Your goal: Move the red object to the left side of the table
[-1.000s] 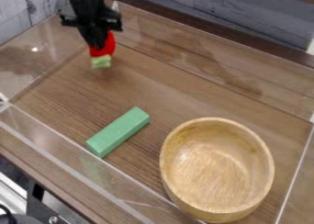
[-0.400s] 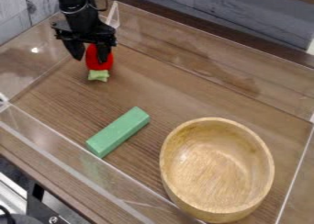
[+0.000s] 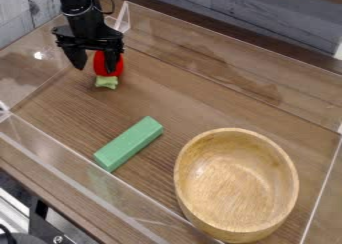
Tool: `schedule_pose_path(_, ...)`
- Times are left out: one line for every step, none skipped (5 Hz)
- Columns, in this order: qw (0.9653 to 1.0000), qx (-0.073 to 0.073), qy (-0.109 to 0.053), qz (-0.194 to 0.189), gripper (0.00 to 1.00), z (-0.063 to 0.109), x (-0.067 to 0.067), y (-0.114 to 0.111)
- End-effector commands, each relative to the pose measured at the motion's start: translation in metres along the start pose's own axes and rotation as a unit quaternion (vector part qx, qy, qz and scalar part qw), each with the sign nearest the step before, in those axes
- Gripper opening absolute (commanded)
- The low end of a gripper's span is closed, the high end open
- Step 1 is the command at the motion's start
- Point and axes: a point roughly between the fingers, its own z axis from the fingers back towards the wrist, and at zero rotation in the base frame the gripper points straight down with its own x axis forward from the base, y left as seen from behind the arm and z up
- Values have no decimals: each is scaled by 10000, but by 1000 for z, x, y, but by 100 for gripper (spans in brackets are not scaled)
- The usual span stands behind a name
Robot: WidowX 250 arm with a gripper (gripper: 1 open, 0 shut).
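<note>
The red object [image 3: 108, 70], a small glossy toy fruit with a light green leafy end, rests on the table [image 3: 214, 88] in the back left part. My gripper [image 3: 91, 56] hangs just above its upper side, open, with its black fingers spread and the fruit's top partly between and behind them. I cannot tell whether a finger still touches the fruit.
A green rectangular block [image 3: 130, 142] lies near the front left of centre. A large wooden bowl [image 3: 237, 181] stands at the front right. Low clear acrylic walls [image 3: 40, 48] run around the tabletop edge.
The gripper carried the red object down and slightly left to the tabletop, then its fingers spread apart and let go of it.
</note>
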Motion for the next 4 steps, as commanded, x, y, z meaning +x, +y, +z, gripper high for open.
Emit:
schedule_pose_path(9998,62,-185,96,100,17,9,5)
schedule_pose_path(9997,58,-122,180,100,19,9,5)
schedule_pose_path(9996,52,-71,256,100,21,9,6)
schedule_pose_path(9994,48,-26,332,100,23,9,6)
